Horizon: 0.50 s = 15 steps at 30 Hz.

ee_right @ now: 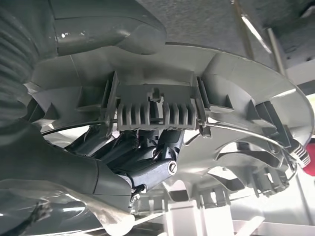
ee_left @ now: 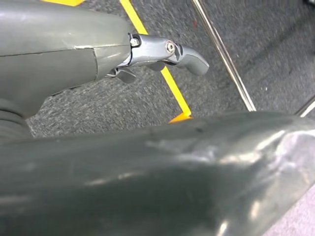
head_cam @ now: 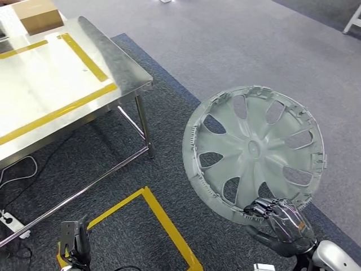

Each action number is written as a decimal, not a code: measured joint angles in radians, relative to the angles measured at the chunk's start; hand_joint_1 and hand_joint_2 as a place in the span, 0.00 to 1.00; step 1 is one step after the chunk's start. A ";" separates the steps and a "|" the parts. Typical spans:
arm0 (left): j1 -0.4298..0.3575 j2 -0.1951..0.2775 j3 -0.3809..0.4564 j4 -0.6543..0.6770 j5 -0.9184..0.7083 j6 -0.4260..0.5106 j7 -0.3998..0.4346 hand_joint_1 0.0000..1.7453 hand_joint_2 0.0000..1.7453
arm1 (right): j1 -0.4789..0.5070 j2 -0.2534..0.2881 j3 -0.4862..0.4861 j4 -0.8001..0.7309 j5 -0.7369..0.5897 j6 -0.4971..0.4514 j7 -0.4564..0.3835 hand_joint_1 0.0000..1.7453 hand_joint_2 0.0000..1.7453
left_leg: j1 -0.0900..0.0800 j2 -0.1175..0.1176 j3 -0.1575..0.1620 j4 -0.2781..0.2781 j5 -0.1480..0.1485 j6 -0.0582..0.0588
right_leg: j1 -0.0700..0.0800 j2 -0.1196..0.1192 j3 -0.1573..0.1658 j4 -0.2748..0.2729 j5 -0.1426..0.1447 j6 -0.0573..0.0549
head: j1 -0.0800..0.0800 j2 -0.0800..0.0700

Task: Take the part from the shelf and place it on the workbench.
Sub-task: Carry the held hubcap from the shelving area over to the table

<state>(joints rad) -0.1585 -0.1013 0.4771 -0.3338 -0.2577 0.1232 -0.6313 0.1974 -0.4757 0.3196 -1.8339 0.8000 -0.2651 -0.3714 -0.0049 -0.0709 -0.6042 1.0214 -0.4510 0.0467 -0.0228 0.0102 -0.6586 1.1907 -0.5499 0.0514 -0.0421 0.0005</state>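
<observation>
The part is a round grey wheel cover [head_cam: 255,149] with spoke openings, held tilted above the carpet at the lower right of the head view. My right hand [head_cam: 281,223] grips its near rim from below. In the right wrist view the dark fingers [ee_right: 148,162] curl over the ribbed clip on the cover's inner rim [ee_right: 156,105]. The steel workbench [head_cam: 51,79], marked with yellow tape, stands at the upper left, well apart from the cover. My left hand [head_cam: 74,245] hangs low at the bottom left, holding nothing. In the left wrist view its finger [ee_left: 178,51] reaches out straight over the carpet.
A cardboard box [head_cam: 37,14] sits on the workbench's far corner. The bench's steel leg [head_cam: 142,124] and lower rail stand between me and the tabletop. A yellow tape outline [head_cam: 162,220] marks the dark carpet. Cables and a power strip [head_cam: 13,223] lie under the bench.
</observation>
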 joint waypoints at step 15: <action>0.004 -0.006 -0.001 0.000 -0.012 0.004 0.001 0.00 0.00 | 0.043 -0.003 -0.006 -0.016 0.005 -0.020 0.004 1.00 1.00 | 0.009 0.071 -0.104 0.206 -0.061 -0.051 | 0.001 -0.070 0.110 -0.180 0.039 -0.038 | -0.013 0.000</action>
<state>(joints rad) -0.1547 -0.1076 0.4765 -0.3338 -0.2695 0.1275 -0.6302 0.2402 -0.4787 0.3136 -1.8495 0.8049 -0.2848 -0.3675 0.0042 0.0006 -0.7082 1.2277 -0.5121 -0.0045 -0.0216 -0.0599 -0.5485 1.0105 -0.5108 0.0130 -0.0548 0.0005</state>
